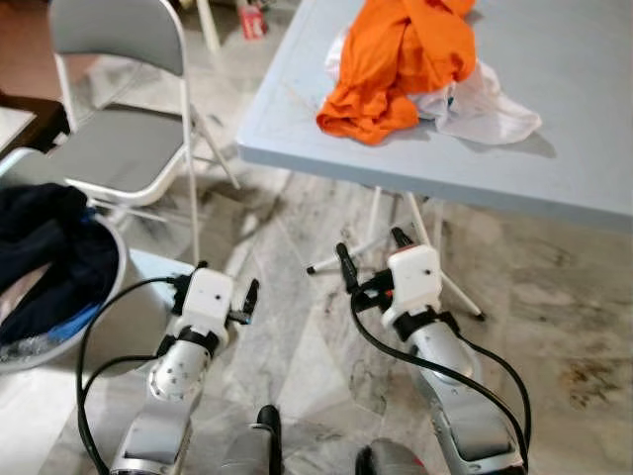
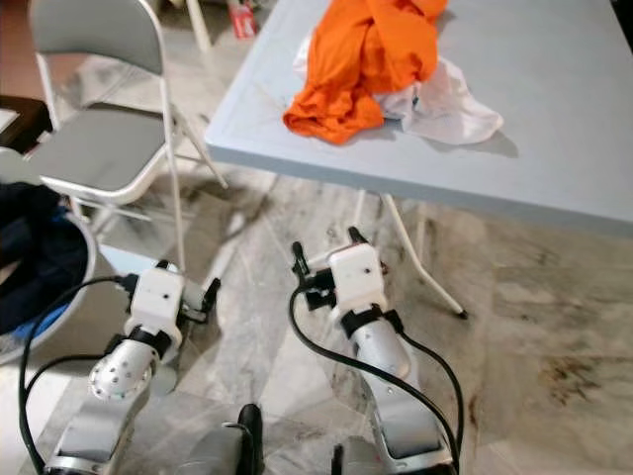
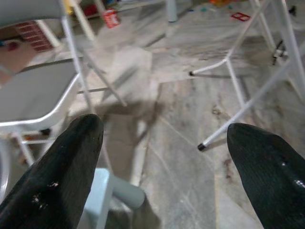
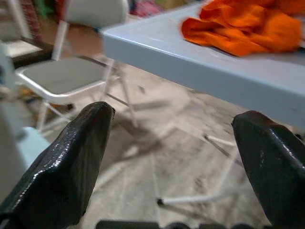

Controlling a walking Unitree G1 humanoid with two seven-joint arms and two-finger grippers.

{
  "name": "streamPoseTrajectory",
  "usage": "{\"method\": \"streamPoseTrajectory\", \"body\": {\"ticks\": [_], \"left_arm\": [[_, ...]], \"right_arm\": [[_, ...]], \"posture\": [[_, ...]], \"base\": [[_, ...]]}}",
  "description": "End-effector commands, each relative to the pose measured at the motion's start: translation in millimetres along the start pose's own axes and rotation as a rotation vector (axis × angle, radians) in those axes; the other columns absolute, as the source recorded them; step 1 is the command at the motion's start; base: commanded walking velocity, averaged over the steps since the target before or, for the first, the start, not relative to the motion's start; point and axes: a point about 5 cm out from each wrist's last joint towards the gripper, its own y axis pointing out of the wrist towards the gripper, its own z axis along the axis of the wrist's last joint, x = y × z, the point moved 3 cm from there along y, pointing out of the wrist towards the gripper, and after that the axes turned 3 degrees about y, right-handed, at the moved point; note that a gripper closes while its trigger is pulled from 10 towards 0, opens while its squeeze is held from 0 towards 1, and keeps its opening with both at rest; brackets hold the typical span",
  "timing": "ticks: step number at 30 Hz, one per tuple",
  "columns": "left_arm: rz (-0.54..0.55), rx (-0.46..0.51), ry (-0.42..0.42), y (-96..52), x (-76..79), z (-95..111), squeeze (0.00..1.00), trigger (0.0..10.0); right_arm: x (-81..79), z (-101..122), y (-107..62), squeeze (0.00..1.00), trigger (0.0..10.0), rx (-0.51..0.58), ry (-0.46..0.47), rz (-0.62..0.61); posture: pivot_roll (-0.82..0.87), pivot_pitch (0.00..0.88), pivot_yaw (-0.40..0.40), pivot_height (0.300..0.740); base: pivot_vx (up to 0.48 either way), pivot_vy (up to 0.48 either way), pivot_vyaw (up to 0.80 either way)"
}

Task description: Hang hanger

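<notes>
Home laundry corner, marble floor (image 1: 297, 356), folding chair (image 1: 124, 148), clothes (image 1: 401, 59) heaped on a table (image 1: 574, 119), laundry basket (image 1: 99, 297)

Clothes (image 1: 406, 59) on table (image 1: 574, 119) — chair (image 1: 119, 148) left, basket (image 1: 114, 287) nearer

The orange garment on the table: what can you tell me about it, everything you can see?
The orange garment is a soft, bright orange piece of cloth, crumpled in a loose heap with deep folds, not spread out or on a hanger. It lies near the front left corner of the pale blue table, partly on top of a white cloth that sticks out beside it to the right. Both robot hands are high above the floor, apart from it.
</notes>
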Motion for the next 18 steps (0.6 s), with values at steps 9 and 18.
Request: {"method": "streamPoseTrajectory", "body": {"ticks": [9, 18], "left_arm": [[-0.055, -0.019, 0.006, -3.0, 10.3, -4.3, 0.0, 10.0], [-0.058, -0.018, 0.006, -2.3, 10.9, -3.3, 0.0, 10.0]], "right_arm": [[5.0, -8.4, -5.1, 0.0, 10.0, -0.032, 0.002, -0.016], [3.3, -10.0, -5.5, 0.0, 10.0, -0.036, 0.006, -0.016]], "posture": [[0.03, 0.259, -0.007, 0.74], [0.03, 0.259, -0.01, 0.74]], "base": [[0.0, 0.416, 0.33], [0.0, 0.42, 0.15]]}}
